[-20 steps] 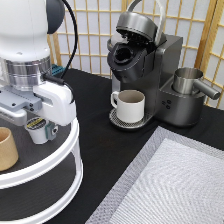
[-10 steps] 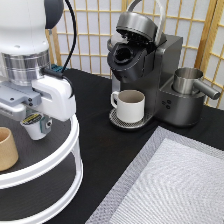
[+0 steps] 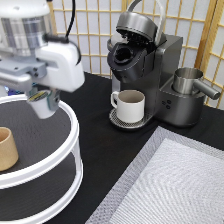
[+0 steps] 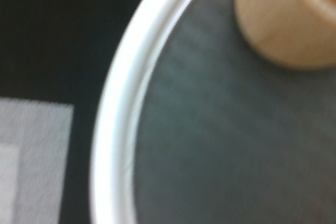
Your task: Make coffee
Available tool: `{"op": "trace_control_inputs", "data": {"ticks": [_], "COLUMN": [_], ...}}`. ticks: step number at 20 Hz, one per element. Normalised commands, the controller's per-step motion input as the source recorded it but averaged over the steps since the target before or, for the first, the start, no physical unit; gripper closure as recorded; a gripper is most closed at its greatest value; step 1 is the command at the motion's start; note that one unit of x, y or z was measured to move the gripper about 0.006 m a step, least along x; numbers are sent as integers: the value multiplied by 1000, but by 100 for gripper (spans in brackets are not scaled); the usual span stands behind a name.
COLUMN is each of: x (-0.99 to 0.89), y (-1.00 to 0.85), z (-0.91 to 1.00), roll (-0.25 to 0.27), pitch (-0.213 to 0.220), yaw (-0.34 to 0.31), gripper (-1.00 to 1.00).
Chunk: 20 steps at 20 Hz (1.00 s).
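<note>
I see the tan cup [image 3: 7, 148] on the white tiered stand [image 3: 72, 131]. Above that stand my tool [image 3: 41, 101] grips the coffee [image 3: 38, 97], lifted clear. Rightward, the mug [image 3: 130, 105] sits under the open brewer [image 3: 145, 70].

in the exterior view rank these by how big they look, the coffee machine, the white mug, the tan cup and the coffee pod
1. Dark grey coffee machine, lid open.
2. Cream-white handled mug and tan handleless cup: alike, and the cup is cut off at the edge, so unranked.
3. Small white coffee pod, in the gripper.
</note>
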Motion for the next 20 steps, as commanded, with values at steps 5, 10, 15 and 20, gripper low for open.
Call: {"op": "trace_control_inputs", "data": {"ticks": [5, 10, 15, 20], "x": [629, 543, 409, 153], "y": [609, 597, 589, 566], "z": [495, 510, 480, 521], "roll": [248, 237, 251, 241], "pitch": [87, 87, 127, 98], "yaw": [0, 0, 0, 0], "gripper": [100, 100, 100, 100]}}
